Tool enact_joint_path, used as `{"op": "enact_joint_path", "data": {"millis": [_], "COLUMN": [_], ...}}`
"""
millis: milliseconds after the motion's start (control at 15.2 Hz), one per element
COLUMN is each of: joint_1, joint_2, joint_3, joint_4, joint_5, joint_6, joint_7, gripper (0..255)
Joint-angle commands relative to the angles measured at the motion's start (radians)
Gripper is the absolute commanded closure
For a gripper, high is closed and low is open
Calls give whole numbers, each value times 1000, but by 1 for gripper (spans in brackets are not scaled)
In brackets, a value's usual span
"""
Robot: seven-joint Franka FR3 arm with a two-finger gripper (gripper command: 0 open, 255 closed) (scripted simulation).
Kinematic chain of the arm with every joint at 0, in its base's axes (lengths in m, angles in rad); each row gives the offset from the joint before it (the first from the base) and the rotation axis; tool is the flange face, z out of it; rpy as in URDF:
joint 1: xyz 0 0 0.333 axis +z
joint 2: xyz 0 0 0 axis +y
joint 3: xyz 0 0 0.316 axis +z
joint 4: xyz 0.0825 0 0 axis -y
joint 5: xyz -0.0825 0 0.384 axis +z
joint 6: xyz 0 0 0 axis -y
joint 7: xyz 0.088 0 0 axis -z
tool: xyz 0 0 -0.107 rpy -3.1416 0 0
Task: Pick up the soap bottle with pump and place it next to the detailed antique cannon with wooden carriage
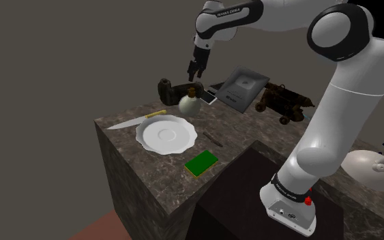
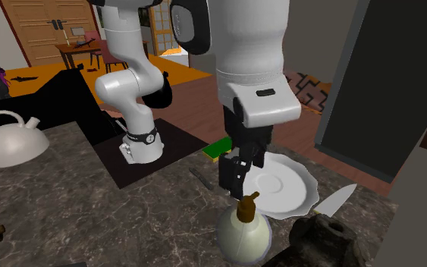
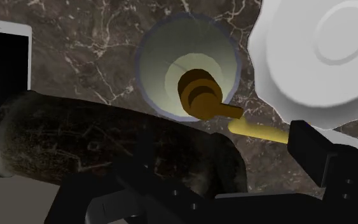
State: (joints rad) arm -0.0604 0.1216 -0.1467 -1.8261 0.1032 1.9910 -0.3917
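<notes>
The stand (image 1: 231, 198) sits nearest in the shoulder view, and the white arm (image 1: 340, 88) rises from it and bends over a dark marble counter (image 1: 142, 170). The gripper (image 1: 195, 70) hangs above the bottle (image 1: 189, 103) without touching it. The bottle stands upright at the counter's far side, just beside a dark cylinder (image 1: 172, 88) and close behind a white plate (image 1: 166, 133). A knife (image 1: 130, 123) lies at the plate's left and a green pad (image 1: 202, 163) in front of the plate. The cannon (image 1: 282, 101) rests well apart from the bottle, to the right, with a grey box (image 1: 243, 87) between them. A white teapot (image 1: 367, 167) stands at the right edge. In the second exterior view the pale, round bottle (image 2: 243, 231) is nearest, its brown pump (image 2: 247, 206) just under the black gripper (image 2: 233, 182), with the cylinder (image 2: 318, 239) at its right. The plate (image 2: 284, 186) and knife (image 2: 337, 199) lie behind, and the teapot (image 2: 13, 144) is far left. In the wrist view the fingers (image 3: 327, 162) stand apart and clasp nothing, so the gripper is released. Beyond them are the cylinder (image 3: 75, 143), the bottle (image 3: 184, 63) seen from above, the plate (image 3: 323, 51) and a phone (image 3: 2, 70).
</notes>
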Motion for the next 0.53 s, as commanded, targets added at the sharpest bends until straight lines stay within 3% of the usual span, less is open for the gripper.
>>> {"op": "enact_joint_path", "data": {"millis": [0, 462], "joint_1": [0, 22], "joint_2": [0, 41], "joint_3": [0, -7], "joint_4": [0, -78], "joint_5": [0, -54], "joint_6": [0, 69], "joint_7": [0, 24], "gripper": [0, 0]}}
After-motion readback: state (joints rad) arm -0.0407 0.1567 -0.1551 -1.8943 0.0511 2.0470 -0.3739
